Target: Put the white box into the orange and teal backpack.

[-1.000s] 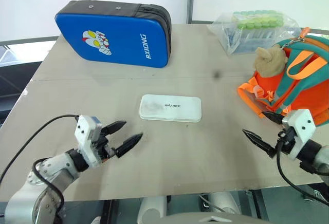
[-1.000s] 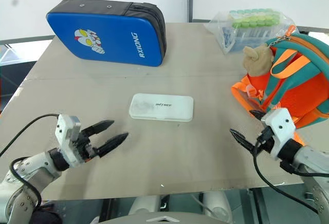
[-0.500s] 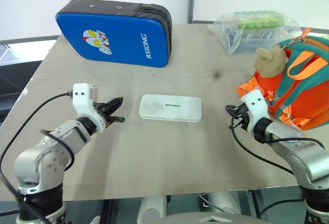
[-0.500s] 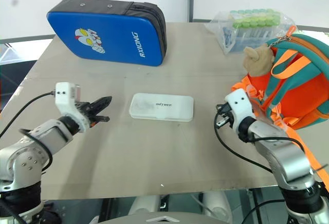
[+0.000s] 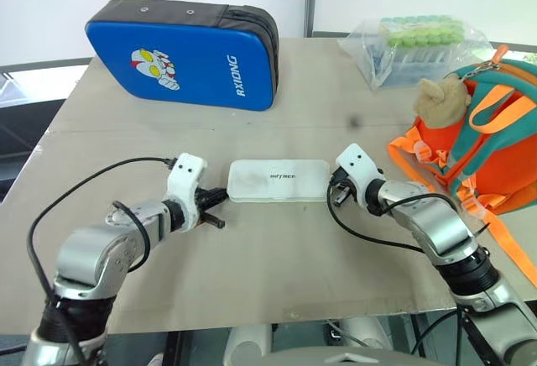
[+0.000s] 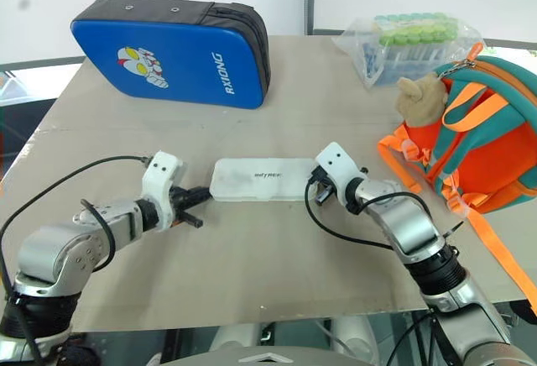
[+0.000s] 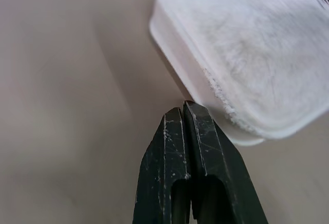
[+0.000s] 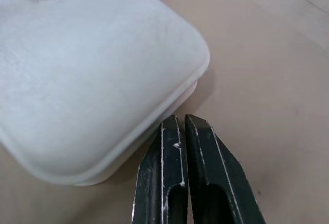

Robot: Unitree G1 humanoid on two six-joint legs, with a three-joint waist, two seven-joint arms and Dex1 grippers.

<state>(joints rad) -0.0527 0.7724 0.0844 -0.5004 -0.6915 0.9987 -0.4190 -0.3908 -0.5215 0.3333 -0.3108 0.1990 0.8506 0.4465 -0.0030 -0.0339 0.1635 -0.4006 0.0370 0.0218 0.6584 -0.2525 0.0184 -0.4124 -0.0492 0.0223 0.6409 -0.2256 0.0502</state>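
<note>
Both grippers have closed in on the white box (image 5: 278, 180) at frame center: left gripper (image 5: 215, 197) with jaws together at its left end, right gripper (image 5: 334, 188) with jaws together at its right end. At right sits the orange and teal backpack (image 5: 495, 143).

You have bare table (image 5: 277, 257) in front of the white box (image 5: 278, 180), wide enough for either arm. At the box's short ends the left gripper (image 5: 220, 193) and right gripper (image 5: 332, 188), both closed, crowd it. The orange and teal backpack (image 5: 491, 143) blocks the right; the blue case (image 5: 185, 54) and bagged tubes (image 5: 413, 47) line the far edge.
</note>
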